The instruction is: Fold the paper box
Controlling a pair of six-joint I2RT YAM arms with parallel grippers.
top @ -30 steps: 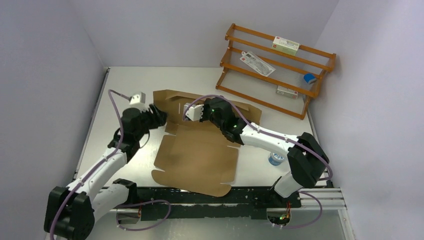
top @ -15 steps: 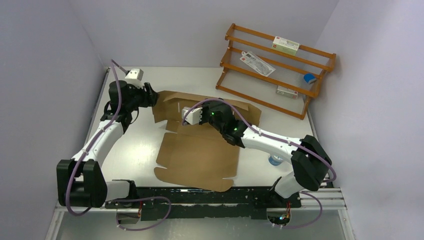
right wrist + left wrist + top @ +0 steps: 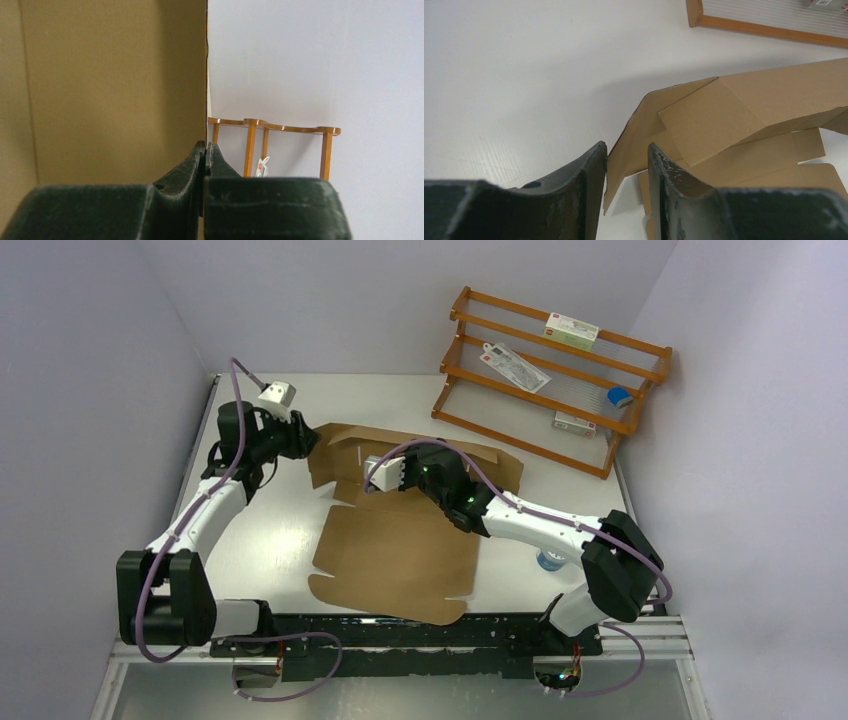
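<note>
The paper box [image 3: 395, 545] is a brown cardboard sheet lying flat mid-table, with its back panel [image 3: 440, 452] tilted up. My right gripper [image 3: 373, 478] is shut on that panel's thin edge; in the right wrist view the cardboard [image 3: 110, 90] runs straight down into the closed jaws of the right gripper [image 3: 205, 146]. My left gripper [image 3: 303, 440] is at the panel's left end. In the left wrist view the corner of a side flap [image 3: 624, 150] stands between the jaws of the left gripper [image 3: 626, 150]. The flap leans on the left finger [image 3: 591, 170] and a gap shows on its other side.
A wooden rack [image 3: 550, 370] stands at the back right with white cartons and a blue item on its shelves; it also shows in both wrist views. A small round tin [image 3: 550, 558] sits beside the right arm. Walls close in on the left, back and right.
The left arm swung back and left to the raised panel's left end, and its jaws narrowed around the flap corner. The right gripper stayed in place, keeping hold of the panel.
</note>
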